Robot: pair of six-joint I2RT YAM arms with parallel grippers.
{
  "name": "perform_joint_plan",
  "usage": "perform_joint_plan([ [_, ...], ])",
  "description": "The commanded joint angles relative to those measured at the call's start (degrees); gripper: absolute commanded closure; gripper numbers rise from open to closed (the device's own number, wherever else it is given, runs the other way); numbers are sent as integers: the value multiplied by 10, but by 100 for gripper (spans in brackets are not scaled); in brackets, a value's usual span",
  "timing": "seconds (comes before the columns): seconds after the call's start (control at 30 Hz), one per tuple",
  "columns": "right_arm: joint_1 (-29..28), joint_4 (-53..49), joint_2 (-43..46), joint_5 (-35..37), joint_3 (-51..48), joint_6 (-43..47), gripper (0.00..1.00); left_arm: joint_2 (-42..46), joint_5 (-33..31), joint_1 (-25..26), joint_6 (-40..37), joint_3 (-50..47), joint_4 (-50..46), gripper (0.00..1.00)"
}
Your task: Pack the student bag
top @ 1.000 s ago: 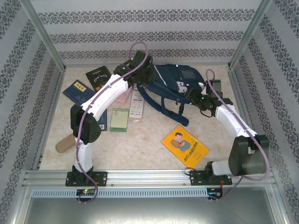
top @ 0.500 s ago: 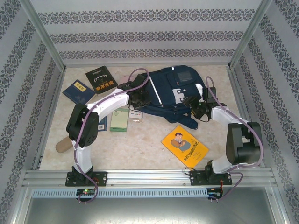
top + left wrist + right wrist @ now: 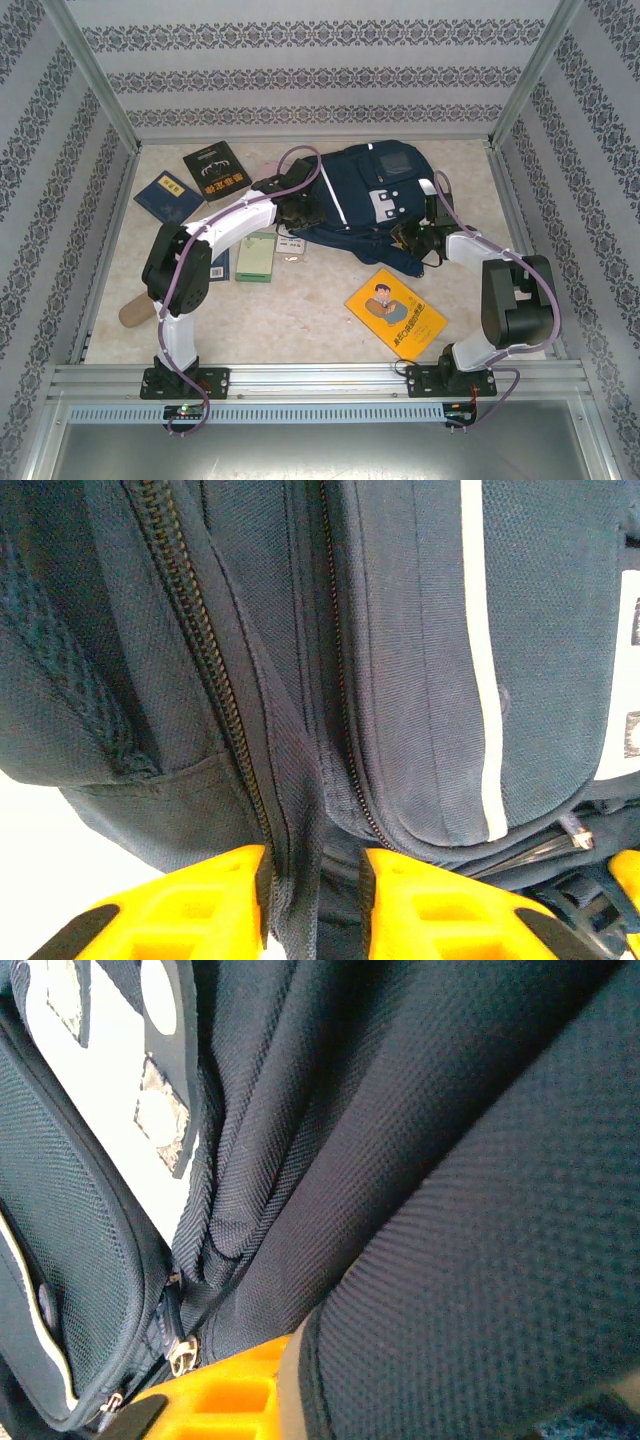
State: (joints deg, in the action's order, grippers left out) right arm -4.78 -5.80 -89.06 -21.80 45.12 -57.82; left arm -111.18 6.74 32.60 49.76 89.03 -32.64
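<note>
Left gripper [image 3: 312, 905] pinches the student bag [image 3: 420, 680] at its zipper seam [image 3: 285, 810], likely steadying it for opening | right gripper [image 3: 411, 237] under bag fabric, closure cannot be told

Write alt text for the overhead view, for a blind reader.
A navy student bag lies on a pale table, the white left arm and right arm reaching its sides. Books lie nearby, a yellow book nearest.

Cover print on yellow book [image 3: 396, 311], black book [image 3: 214, 170], marks on student bag [image 3: 360, 180], none legible
</note>
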Motion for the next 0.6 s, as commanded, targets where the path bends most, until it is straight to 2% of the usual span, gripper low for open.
perform_joint_plan([
  [0.0,-12,-5,26,-1,24,-4,91,38,-70,28,-70,10,-49,56],
  [0.07,-13,-14,30,-3,35,-7,92,51,-104,49,-103,1,-52,53],
  [0.27,-13,-50,12,-15,75,-21,95,58,-170,134,-178,-26,-10,55],
  [0.4,-15,-67,1,-10,95,-23,96,38,-132,173,-209,-37,69,56],
  [0.57,-15,-73,-13,-5,104,-16,96,-19,-99,191,-226,-19,130,58],
])
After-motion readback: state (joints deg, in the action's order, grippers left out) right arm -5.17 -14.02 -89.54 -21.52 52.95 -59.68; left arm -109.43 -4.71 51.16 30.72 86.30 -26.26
